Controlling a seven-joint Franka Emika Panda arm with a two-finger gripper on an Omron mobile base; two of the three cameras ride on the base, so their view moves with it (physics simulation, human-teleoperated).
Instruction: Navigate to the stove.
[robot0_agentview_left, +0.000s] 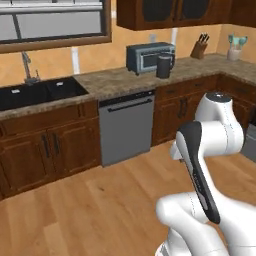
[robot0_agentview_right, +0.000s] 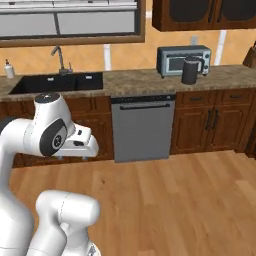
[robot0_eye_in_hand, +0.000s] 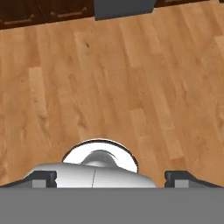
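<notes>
My gripper (robot0_eye_in_hand: 109, 179) hangs over bare floor (robot0_eye_in_hand: 109, 87), jaws wide, dishwasher (robot0_eye_in_hand: 124, 8) ahead; I judge I should drive right, arm tucked.

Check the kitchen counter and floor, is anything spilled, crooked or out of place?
Nothing stands out. The grey toaster oven and dark cylindrical canister stand upright on the speckled stone counter, the grey flat-fronted dishwasher is shut, and the wooden plank floor looks clean.

Grey dishwasher (robot0_agentview_left: 126, 127), brown cabinets (robot0_agentview_left: 47, 145), speckled counter (robot0_agentview_left: 117, 80), black sink (robot0_agentview_left: 37, 92)
</notes>
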